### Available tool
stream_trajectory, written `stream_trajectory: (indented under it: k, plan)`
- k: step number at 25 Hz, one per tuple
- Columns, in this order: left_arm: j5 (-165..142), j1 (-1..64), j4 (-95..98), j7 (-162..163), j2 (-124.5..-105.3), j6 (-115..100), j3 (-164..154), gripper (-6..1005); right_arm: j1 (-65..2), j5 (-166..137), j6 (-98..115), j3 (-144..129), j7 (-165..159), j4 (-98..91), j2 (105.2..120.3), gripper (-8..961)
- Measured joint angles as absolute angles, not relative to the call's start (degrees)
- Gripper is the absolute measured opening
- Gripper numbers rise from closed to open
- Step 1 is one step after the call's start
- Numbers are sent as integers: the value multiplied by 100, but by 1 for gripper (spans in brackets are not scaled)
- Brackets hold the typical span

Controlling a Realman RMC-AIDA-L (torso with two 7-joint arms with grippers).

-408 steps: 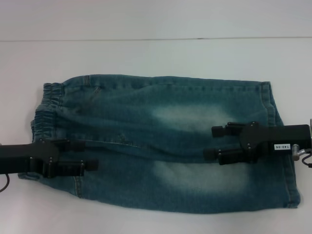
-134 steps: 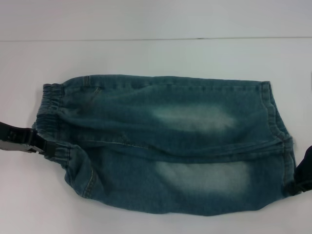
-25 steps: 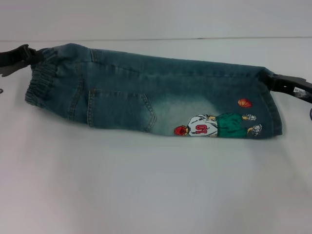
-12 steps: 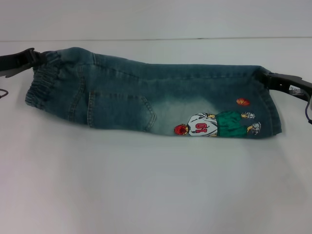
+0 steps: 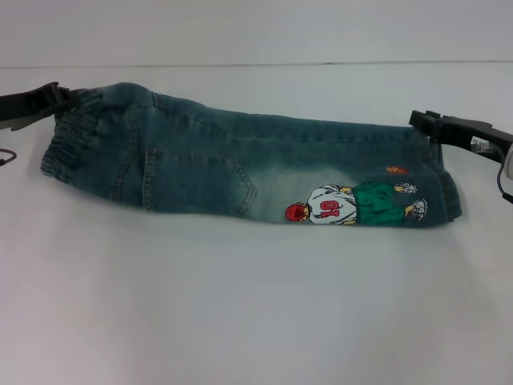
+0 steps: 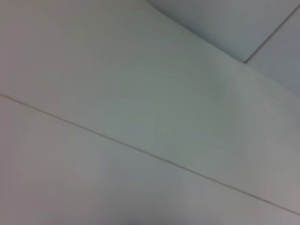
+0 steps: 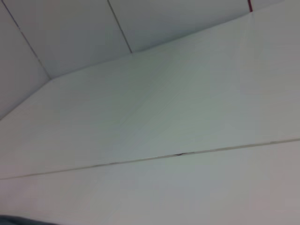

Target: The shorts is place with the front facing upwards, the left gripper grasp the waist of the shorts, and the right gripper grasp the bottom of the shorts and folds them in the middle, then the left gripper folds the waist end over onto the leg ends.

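fingers of our left gripper point(image 5: 70, 98) pinch the ruffled waist point(image 5: 68, 140) at the far left corner, as half a second ago. our right gripper point(image 5: 423, 121) has let go: its tips sit apart from the denim just beyond the far corner of the leg ends point(image 5: 437, 188), where a moment ago they gripped the hem, though we cannot tell whether they are spread. the shorts point(image 5: 240, 164) lie folded lengthwise on the white table point(image 5: 240, 305), cartoon print point(image 5: 353, 206) up, so we judge the middle fold done and the waist-over-legs fold next. only our head view shows any of this; both wrist views show bare white surface.
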State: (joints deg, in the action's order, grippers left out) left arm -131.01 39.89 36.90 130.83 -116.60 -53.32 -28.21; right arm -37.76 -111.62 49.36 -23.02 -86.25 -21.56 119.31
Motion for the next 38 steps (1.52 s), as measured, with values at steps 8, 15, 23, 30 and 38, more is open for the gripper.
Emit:
stream_trajectory:
  k: [8, 15, 23, 30, 38]
  plan:
    - [-13073, 3894, 3858, 13012, -11709, -5337, -2987, 207, -3797, -11162, 4846, -2309, -8679, -2149, 11937, 289]
    - [-13031, 3818, 4130, 12838, -11725, -5578, -2983, 477, -3752, -11162, 5106, -2312, -8678, -2184, 11920, 691]
    - [-13042, 3670, 4915, 12319, -11568, -7360, -3006, 781, -3605, -11347, 6673, -2688, -8795, -2477, 11666, 959]
    - [-13786, 3601, 5535, 12083, -11391, -8662, -3016, 909, -3453, -11373, 8326, -2999, -8889, -2905, 11379, 960]
    - [-15061, 3551, 5394, 11996, -11470, -7785, -3287, 908, -3424, -11361, 8631, -3031, -8850, -2953, 11375, 959]
